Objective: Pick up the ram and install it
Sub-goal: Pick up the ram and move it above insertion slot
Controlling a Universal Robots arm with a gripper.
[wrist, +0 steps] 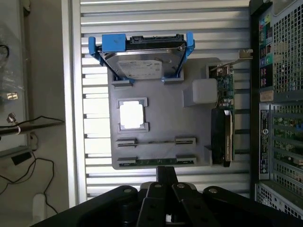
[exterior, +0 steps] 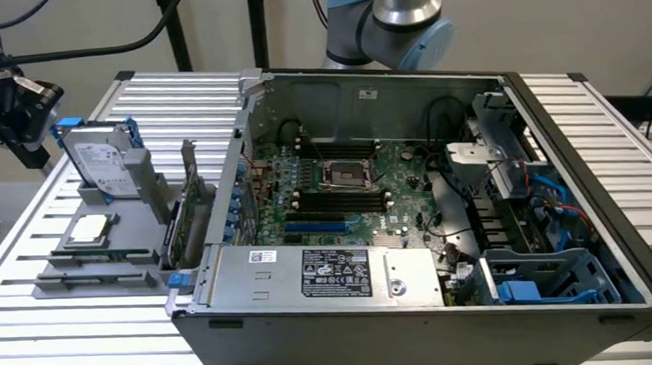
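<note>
The ram [wrist: 156, 162] sits on edge in the clips along the grey holder's [wrist: 161, 123] side farthest from the hard drive [wrist: 142, 64], showing as a thin green strip. My gripper [wrist: 166, 171] hangs high above the table, fingers pressed together and empty, not touching the stick. To take it well, I judge I should spread my fingers, centre them on the stick's middle between the two end clips, square to its length, and come straight down onto the board's faces. The processor chip [wrist: 132, 115] lies mid-holder. The expansion card [wrist: 222, 132] stands along the holder's side toward the computer case [wrist: 279, 94].
</note>
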